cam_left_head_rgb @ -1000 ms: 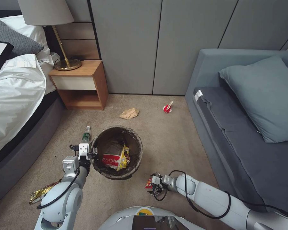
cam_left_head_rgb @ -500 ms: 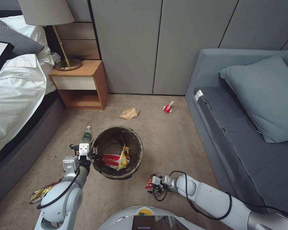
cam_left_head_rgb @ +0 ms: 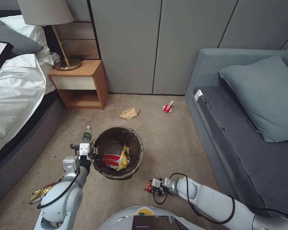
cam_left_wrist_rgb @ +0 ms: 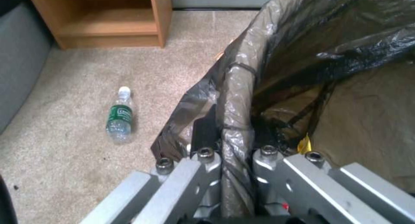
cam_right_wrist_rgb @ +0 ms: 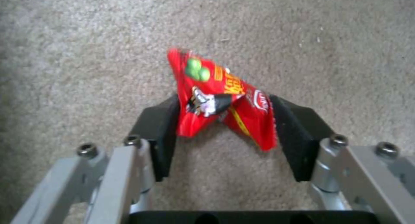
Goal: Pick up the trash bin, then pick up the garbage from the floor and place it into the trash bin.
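The trash bin [cam_left_head_rgb: 138,142] with its dark liner stands on the carpet in front of me. My left gripper [cam_left_head_rgb: 92,155] is shut on its near-left rim; the left wrist view shows the liner-covered rim [cam_left_wrist_rgb: 235,88] pinched between the fingers of that gripper [cam_left_wrist_rgb: 233,152]. A red-and-white cup and a yellow wrapper [cam_left_head_rgb: 116,159] lie inside. Right of the bin, low over the carpet, my right gripper [cam_left_head_rgb: 149,187] is closing on a crumpled red snack wrapper [cam_right_wrist_rgb: 216,97], both pads at its sides. More garbage lies around: a small bottle [cam_left_head_rgb: 85,134], a tan paper bag [cam_left_head_rgb: 129,113], a red-and-white cup [cam_left_head_rgb: 167,108], a gold wrapper [cam_left_head_rgb: 41,192].
A wooden nightstand [cam_left_head_rgb: 81,84] with a lamp stands at the back left beside the bed [cam_left_head_rgb: 16,95]. A grey sofa [cam_left_head_rgb: 246,143] with a cushion lines the right side. Open carpet lies between bin and sofa.
My right gripper, closing on the red wrapper, has shifted slightly toward my base. The left gripper and the bin have stayed where they were.
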